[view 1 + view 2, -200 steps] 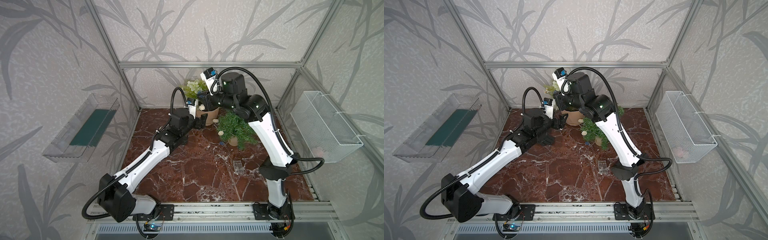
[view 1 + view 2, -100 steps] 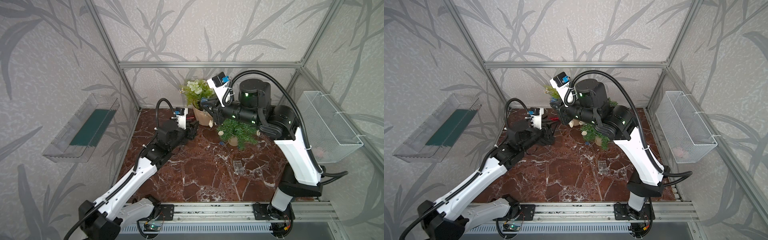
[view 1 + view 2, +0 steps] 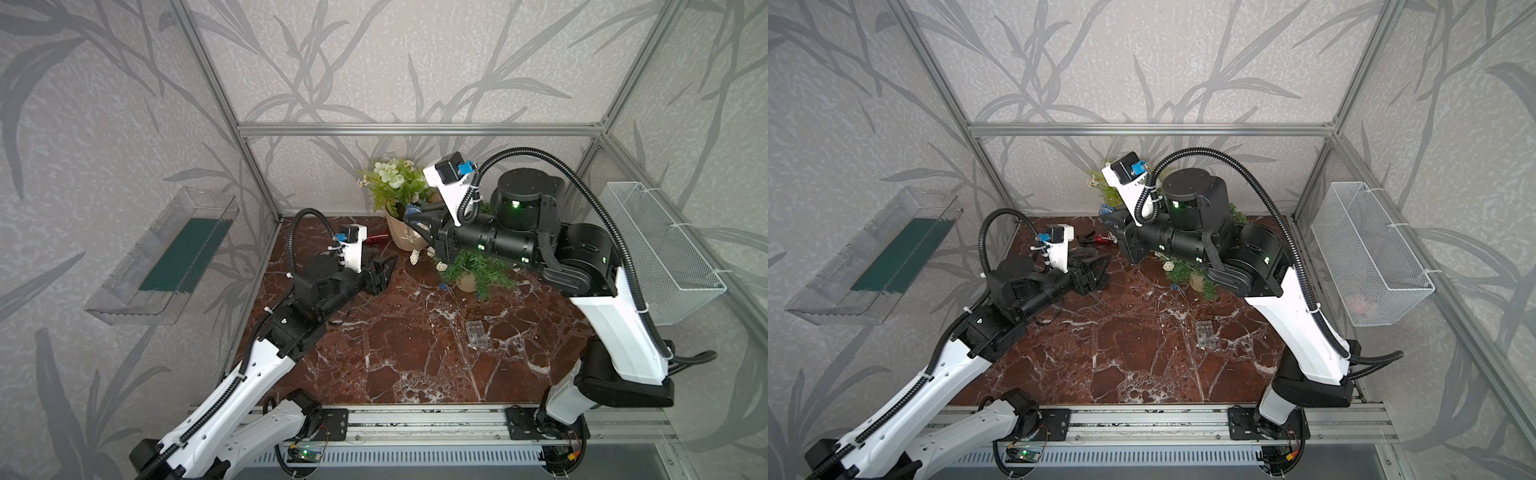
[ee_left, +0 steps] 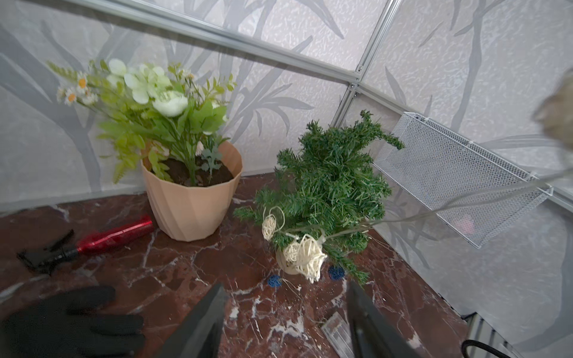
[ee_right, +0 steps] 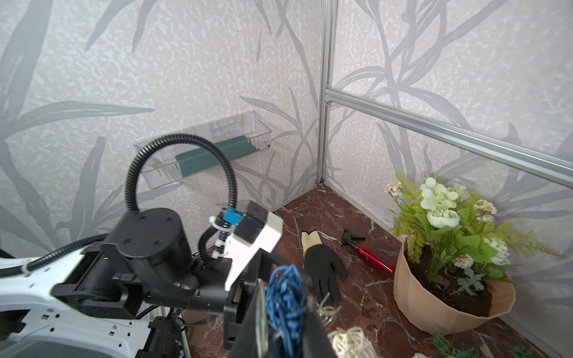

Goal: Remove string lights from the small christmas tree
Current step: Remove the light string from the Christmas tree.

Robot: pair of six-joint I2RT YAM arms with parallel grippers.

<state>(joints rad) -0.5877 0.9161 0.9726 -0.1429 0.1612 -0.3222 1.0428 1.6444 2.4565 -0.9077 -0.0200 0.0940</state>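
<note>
The small christmas tree (image 3: 478,266) (image 3: 1187,270) (image 4: 331,183) stands at the back right on its tan base. The string lights hang low on it: cream woven balls (image 4: 305,255), blue balls (image 4: 274,280) on the floor, and a thin wire (image 4: 465,198) stretched up and away from the tree. The clear battery box (image 3: 476,334) (image 3: 1205,333) lies on the floor in front of the tree. My right gripper (image 5: 285,310) (image 3: 409,214), above the flower pot, is shut on a blue woven ball of the lights. My left gripper (image 4: 285,288) (image 3: 384,270) is open and empty, left of the tree.
A peach pot with white flowers (image 3: 401,232) (image 4: 192,201) stands at the back wall. A red spray bottle (image 4: 114,235) and a black glove (image 5: 325,269) lie to its left. A wire basket (image 3: 660,249) hangs on the right wall, a clear tray (image 3: 166,253) on the left.
My right arm's elbow swung far to the right while its gripper stayed by the flower pot holding the ball. My left gripper drew back from the pot, down and to the left.
</note>
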